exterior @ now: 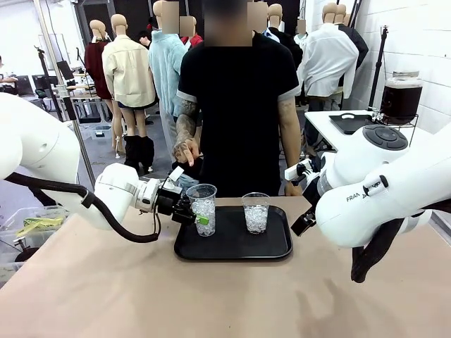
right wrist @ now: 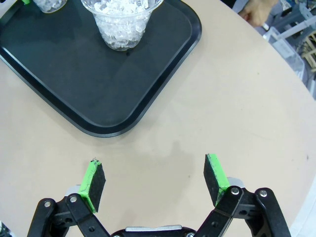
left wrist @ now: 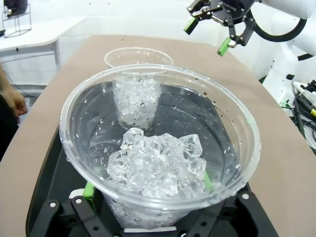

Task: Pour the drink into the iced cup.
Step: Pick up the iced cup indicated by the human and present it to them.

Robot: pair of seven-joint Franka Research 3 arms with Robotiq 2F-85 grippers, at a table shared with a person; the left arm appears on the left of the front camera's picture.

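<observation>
The left gripper is reaching in sideways and straddling the iced cup. Its green pads are sitting on opposite sides of the clear plastic wall. They seem to be pressing on it, though the wet curved wall is blurring the contact. The cup is round and tapering, beaded with droplets, and holding chunky clear ice. It is standing upright on a matte black tray with rounded corners and a raised lip. Just beyond the gripper, a second cup of the same kind, also holding ice, is standing on that tray.

The right gripper is hovering with its fingers spread wide and nothing between them. It is hanging over the smooth tan desk, just off the tray's corner.

A person's hand is hanging above and behind the left gripper. The drink, dark brown, is sitting in a lidded glass dispenser jar on a side table, well beyond the right gripper.
</observation>
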